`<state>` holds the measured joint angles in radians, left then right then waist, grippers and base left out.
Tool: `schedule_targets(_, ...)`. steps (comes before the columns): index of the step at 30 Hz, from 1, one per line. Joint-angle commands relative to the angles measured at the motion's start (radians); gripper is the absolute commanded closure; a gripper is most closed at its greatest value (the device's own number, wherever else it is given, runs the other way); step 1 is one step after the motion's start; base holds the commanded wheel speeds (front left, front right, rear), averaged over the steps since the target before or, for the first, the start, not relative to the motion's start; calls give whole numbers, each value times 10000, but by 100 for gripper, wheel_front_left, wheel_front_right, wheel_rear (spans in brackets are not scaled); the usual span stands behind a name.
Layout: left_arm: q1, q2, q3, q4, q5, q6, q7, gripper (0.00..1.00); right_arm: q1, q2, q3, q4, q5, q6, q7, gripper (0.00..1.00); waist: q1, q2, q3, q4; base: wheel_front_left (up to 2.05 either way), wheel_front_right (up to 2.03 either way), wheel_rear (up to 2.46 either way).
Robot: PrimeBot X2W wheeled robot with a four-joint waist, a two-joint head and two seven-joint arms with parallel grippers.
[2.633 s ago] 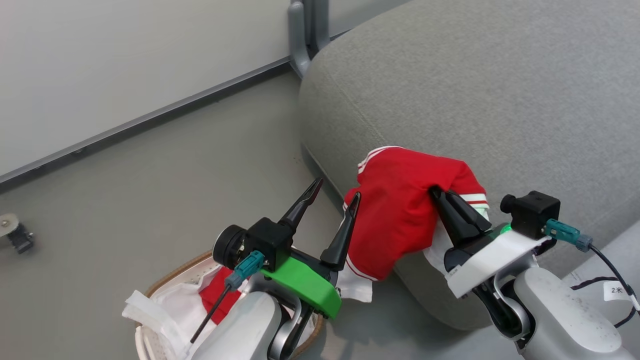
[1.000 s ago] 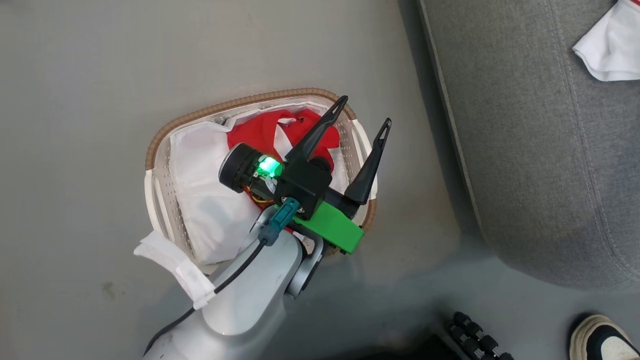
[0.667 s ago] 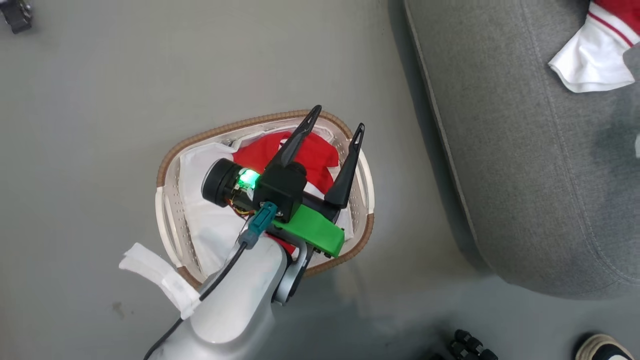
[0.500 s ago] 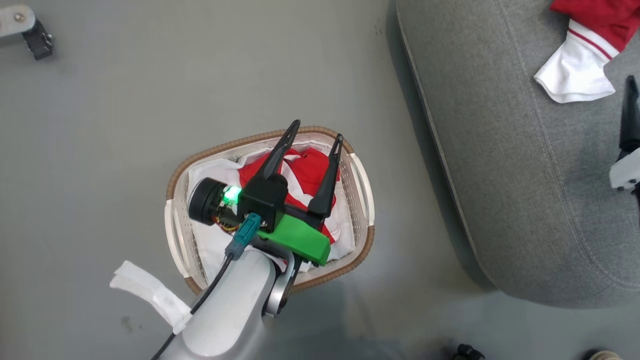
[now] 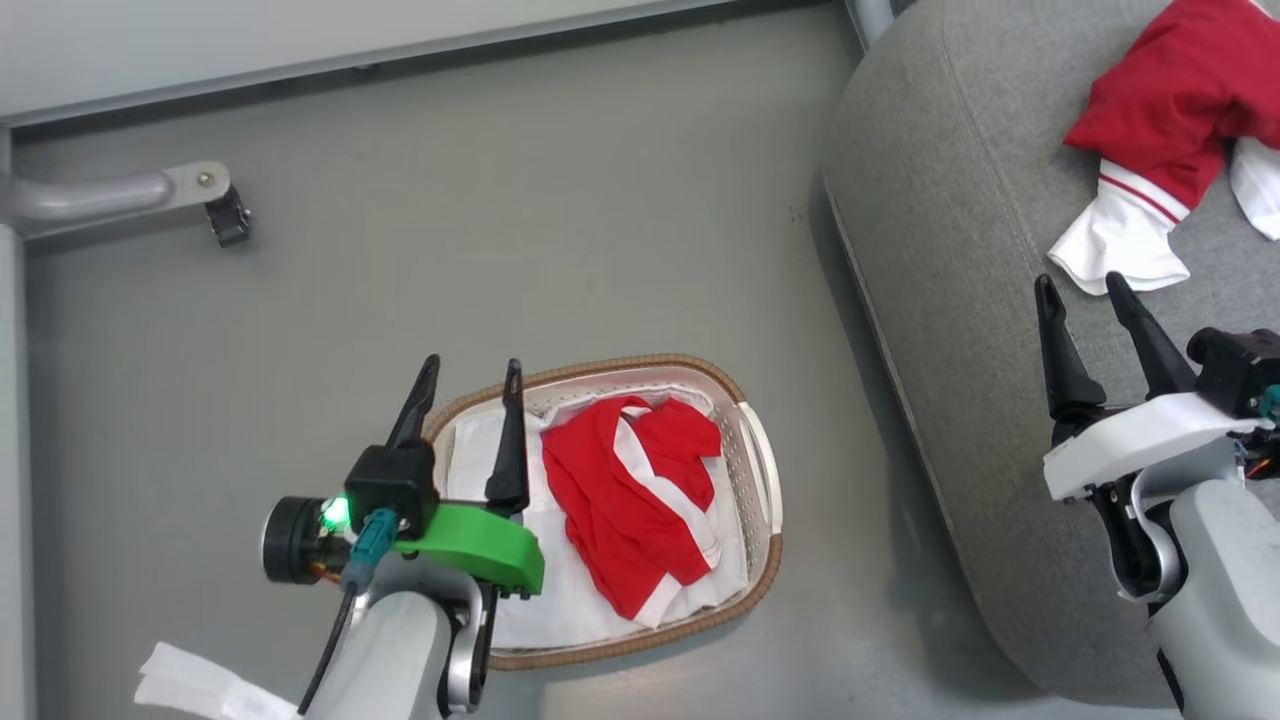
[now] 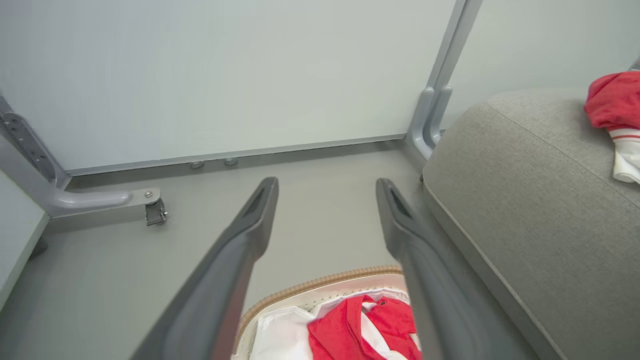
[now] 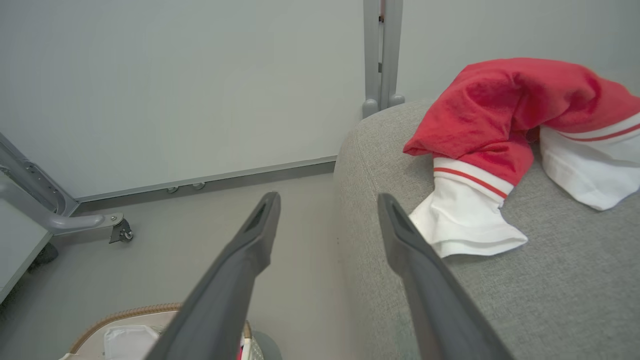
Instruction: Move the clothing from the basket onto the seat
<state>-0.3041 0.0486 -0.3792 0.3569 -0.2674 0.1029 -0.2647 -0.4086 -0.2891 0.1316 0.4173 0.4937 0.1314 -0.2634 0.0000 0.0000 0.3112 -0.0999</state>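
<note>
One piece of red-and-white clothing (image 5: 620,490) lies crumpled in the basket (image 5: 765,480), on its white liner. Another garment (image 5: 1160,110) rests on the grey seat (image 5: 960,250); it is also in the right wrist view (image 7: 500,110). My left gripper (image 5: 472,365) hovers open and empty above the basket's left end, left of the red fabric. In its wrist view (image 6: 327,183) the basket rim (image 6: 320,282) and clothing (image 6: 350,330) sit below the fingers. My right gripper (image 5: 1080,282) stands open and empty over the seat's near edge, just short of the white cuff, as the right wrist view (image 7: 328,199) shows.
The basket stands on grey floor left of the seat. A metal leg with a caster (image 5: 225,215) reaches in at the far left beside the wall. A grey upright post (image 7: 380,55) stands behind the seat's corner. A white tag (image 5: 190,680) hangs off my left forearm.
The head camera has shifted. My right gripper has let go of the garment, which now lies on the seat. My left gripper moved from above the red clothing to the basket's left end.
</note>
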Motion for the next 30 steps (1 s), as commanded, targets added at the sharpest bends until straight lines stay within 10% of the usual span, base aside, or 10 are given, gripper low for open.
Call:
schedule_targets(1, 316, 38, 190, 62, 122, -61, 5, 0, 287, 28, -42, -82, -43, -14, -16, 0, 0, 0, -749, 553, 0, 0, 0)
schedule_targets(30, 3488, 38, 2876, -215, 391, -670, 5, 0, 3211, 1002, 666, -463, -1015, -14, -16, 0, 0, 0, -3001, 968, 0, 0, 0)
